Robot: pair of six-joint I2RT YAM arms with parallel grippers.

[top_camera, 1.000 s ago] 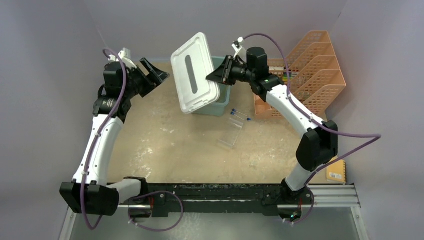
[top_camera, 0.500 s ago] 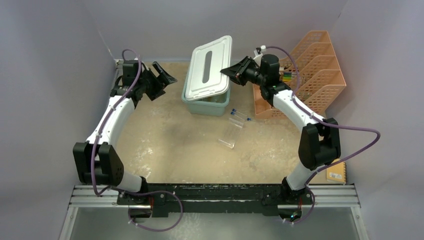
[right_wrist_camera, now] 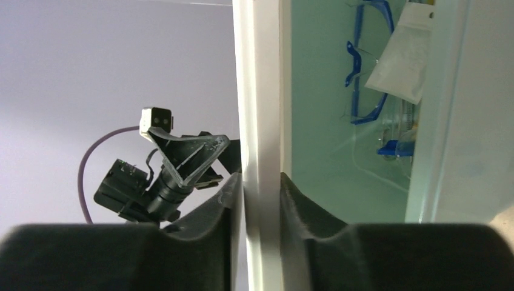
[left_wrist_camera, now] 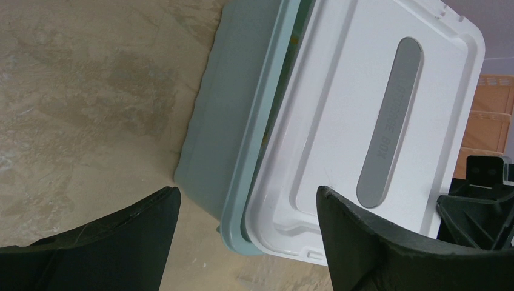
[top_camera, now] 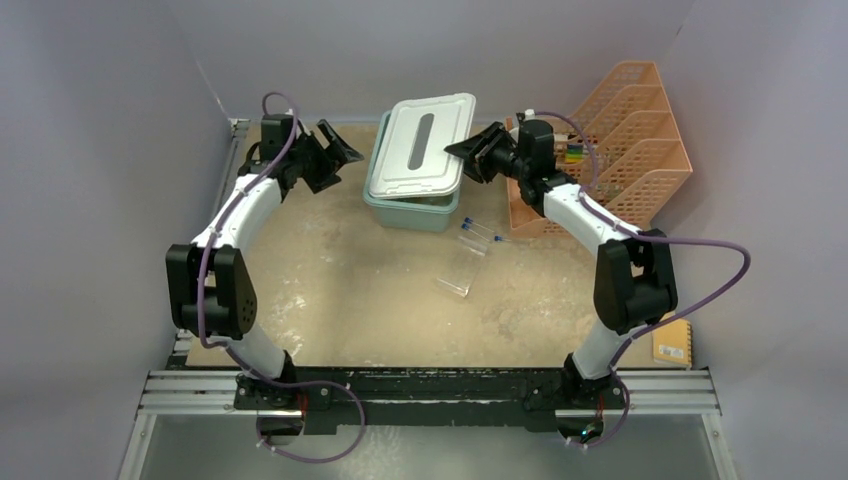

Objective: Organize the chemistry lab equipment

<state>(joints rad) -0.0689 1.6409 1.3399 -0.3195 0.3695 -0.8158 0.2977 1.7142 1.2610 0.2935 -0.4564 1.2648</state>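
A teal bin [top_camera: 412, 207] stands at the back of the table with its white lid [top_camera: 420, 146] lying nearly flat on it, slightly offset. My right gripper [top_camera: 468, 156] is shut on the lid's right edge [right_wrist_camera: 260, 121]. Under the lid, the right wrist view shows blue-framed goggles [right_wrist_camera: 363, 73] and a plastic packet [right_wrist_camera: 401, 57] inside the bin. My left gripper [top_camera: 336, 152] is open and empty, just left of the bin [left_wrist_camera: 233, 115]. Three blue-capped tubes [top_camera: 479, 232] and a clear rack [top_camera: 460, 271] lie on the table in front of the bin.
An orange mesh tiered tray [top_camera: 625, 150] stands at the back right, close behind my right arm. A small yellow notebook [top_camera: 672, 343] lies at the right near edge. Grey walls close in the back and both sides.
The lid has come down from steeply tilted above the bin to nearly flat on it, still held by my right gripper. My left gripper has come down and stays open beside the bin.
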